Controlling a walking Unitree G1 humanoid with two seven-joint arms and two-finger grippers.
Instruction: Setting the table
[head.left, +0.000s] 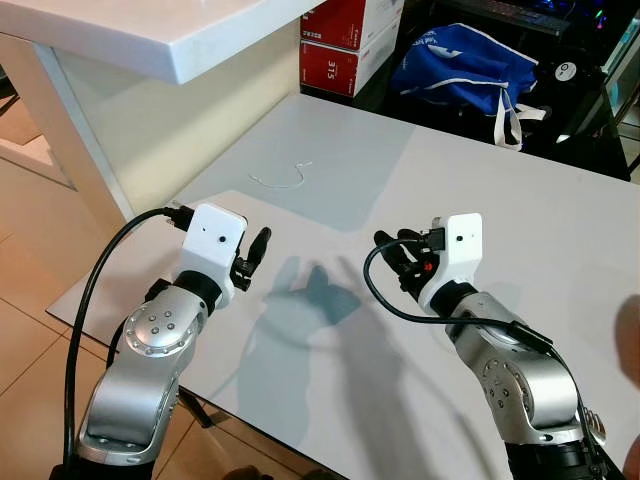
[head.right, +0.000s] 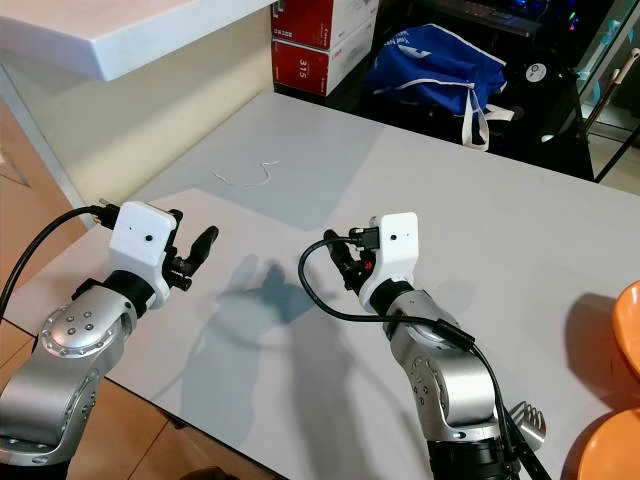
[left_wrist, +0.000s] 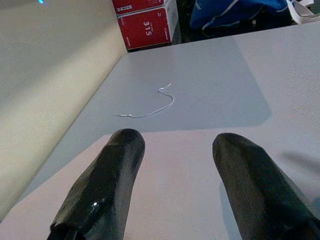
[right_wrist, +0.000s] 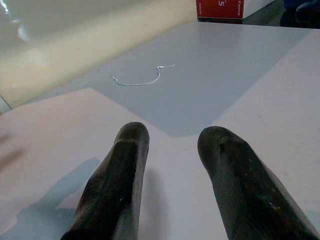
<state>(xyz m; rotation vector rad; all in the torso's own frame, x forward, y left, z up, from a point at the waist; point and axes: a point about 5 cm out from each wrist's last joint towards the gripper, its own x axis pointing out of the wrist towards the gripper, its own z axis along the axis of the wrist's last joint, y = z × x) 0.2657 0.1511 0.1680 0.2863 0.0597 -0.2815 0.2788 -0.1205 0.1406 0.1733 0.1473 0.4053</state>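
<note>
The white table (head.left: 330, 330) lies before me, with both arms held over its near part. My left gripper (head.left: 253, 256) hovers above the near left of the table, open, with nothing between its fingers (left_wrist: 120, 165). My right gripper (head.left: 396, 252) hovers near the middle, also open and empty, fingers (right_wrist: 225, 165) apart. Two orange dishes (head.right: 622, 300) (head.right: 605, 450) show at the right edge of the table. The tines of a metal fork (head.right: 527, 420) peek out beside my right forearm.
A thin white string (head.left: 285, 180) lies on the far left of the table. A white counter (head.left: 150, 30) overhangs the left side. Red boxes (head.left: 345, 45) and a blue bag (head.left: 460, 65) stand beyond the far edge.
</note>
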